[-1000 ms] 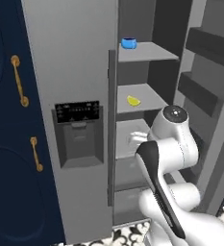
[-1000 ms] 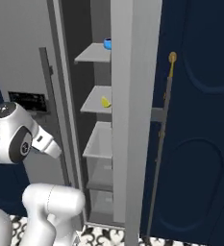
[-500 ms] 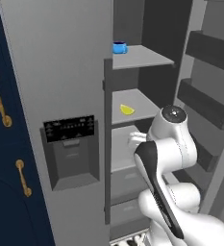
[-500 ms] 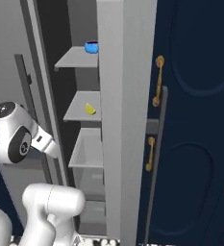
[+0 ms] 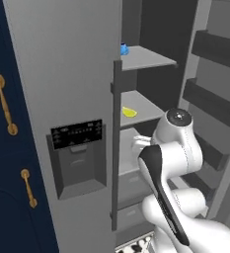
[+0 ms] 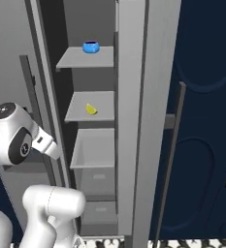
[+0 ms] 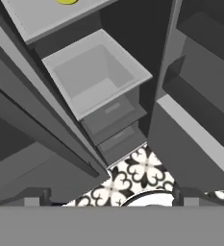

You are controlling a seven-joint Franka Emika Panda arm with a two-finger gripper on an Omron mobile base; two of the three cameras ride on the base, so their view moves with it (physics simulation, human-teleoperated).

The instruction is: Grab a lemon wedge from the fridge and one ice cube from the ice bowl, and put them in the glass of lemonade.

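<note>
Tool [image 7: 111, 194] over open fridge [image 5: 72, 74] drawers, touching nothing; spread unclear. Lemon wedge [image 5: 129, 112] on middle shelf.

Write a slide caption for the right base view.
Open fridge: lemon wedge on the middle shelf, small blue object on the shelf above, white arm at lower left.

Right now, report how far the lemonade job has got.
Done: the fridge stands open on one side, its shelves exposed. In hand: nothing yet; the lemon wedge lies on the middle shelf, untouched, below the small blue object. The arm is in front of the opening. Left: take the wedge, then fetch the ice cube, and drop both into the lemonade glass.
</note>
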